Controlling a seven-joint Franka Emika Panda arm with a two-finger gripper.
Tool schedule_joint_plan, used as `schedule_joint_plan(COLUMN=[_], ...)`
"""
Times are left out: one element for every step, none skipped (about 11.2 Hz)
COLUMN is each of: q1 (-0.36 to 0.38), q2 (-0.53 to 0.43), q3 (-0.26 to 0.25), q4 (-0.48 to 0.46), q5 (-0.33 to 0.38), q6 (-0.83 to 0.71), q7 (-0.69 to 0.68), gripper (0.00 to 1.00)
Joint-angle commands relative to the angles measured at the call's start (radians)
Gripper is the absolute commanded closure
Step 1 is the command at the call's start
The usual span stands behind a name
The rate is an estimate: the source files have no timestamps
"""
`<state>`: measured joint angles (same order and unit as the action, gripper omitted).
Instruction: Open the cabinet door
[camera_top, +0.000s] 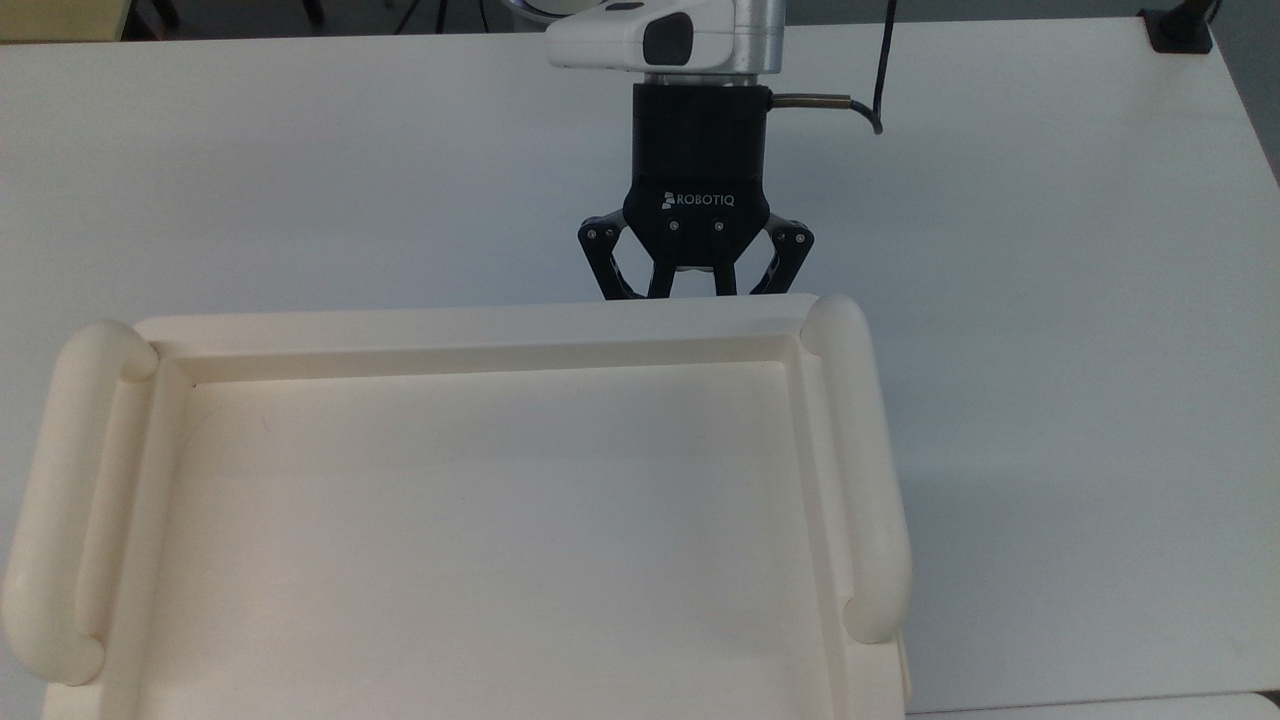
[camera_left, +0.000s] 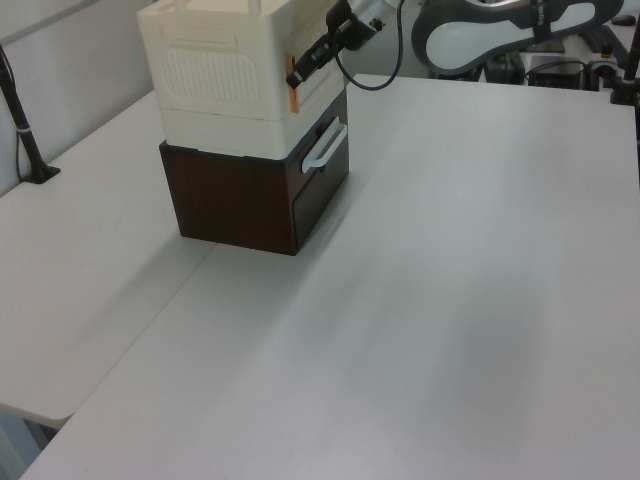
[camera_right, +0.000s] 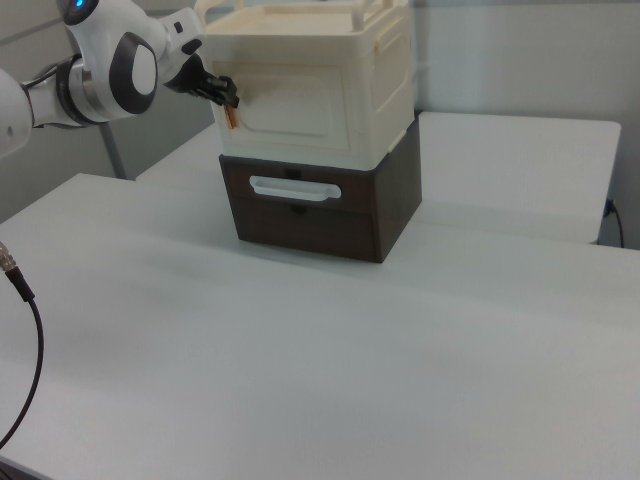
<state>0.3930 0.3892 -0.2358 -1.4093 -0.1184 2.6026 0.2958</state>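
The cream cabinet (camera_right: 330, 60) stands on a dark brown drawer unit (camera_right: 320, 215). Its cabinet door (camera_right: 300, 105) is the front panel and lies flush with the body in the right view. A small orange tab (camera_right: 232, 117) hangs at the door's edge on the right view's left, and it also appears in the left view as the orange tab (camera_left: 293, 80). My gripper (camera_right: 222, 93) is right at the top of this tab. In the top view my gripper (camera_top: 693, 282) points down at the cabinet's front, its tips hidden behind the recessed top (camera_top: 480, 320).
The drawer unit carries a white bar handle (camera_right: 288, 189) just below the door. The white table (camera_right: 330, 360) spreads wide in front of the cabinet. A black cable (camera_right: 20, 290) hangs at the right view's left edge, and a dark post (camera_left: 25, 130) stands at the left view's left.
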Motion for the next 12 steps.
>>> schedule_joint_plan(q1=[0.004, 0.004, 0.006, 0.007, 0.007, 0.006, 0.004, 0.004, 0.007, 0.007, 0.007, 0.003], q2=[0.063, 0.071, 0.069, 0.065, 0.057, 0.043, 0.016, -0.018, -0.047, -0.071, -0.084, -0.093], q3=[-0.013, -0.014, -0.014, -0.014, -0.013, -0.011, -0.011, -0.011, -0.011, -0.010, -0.010, -0.008], q4=[0.047, 0.055, 0.055, 0.050, 0.046, 0.043, 0.018, -0.015, -0.054, -0.078, -0.085, -0.086], q5=[-0.027, -0.029, -0.030, -0.043, -0.058, -0.061, -0.060, -0.060, -0.058, -0.058, -0.056, -0.047], q6=[0.028, 0.028, 0.028, 0.025, 0.025, 0.021, 0.017, 0.014, 0.007, -0.021, -0.077, -0.134], q7=[0.043, 0.060, 0.083, 0.098, 0.104, 0.105, 0.103, 0.100, 0.100, 0.098, 0.095, 0.082], gripper=[0.68, 0.71, 0.77, 0.82, 0.85, 0.86, 0.88, 0.89, 0.91, 0.93, 0.95, 0.95])
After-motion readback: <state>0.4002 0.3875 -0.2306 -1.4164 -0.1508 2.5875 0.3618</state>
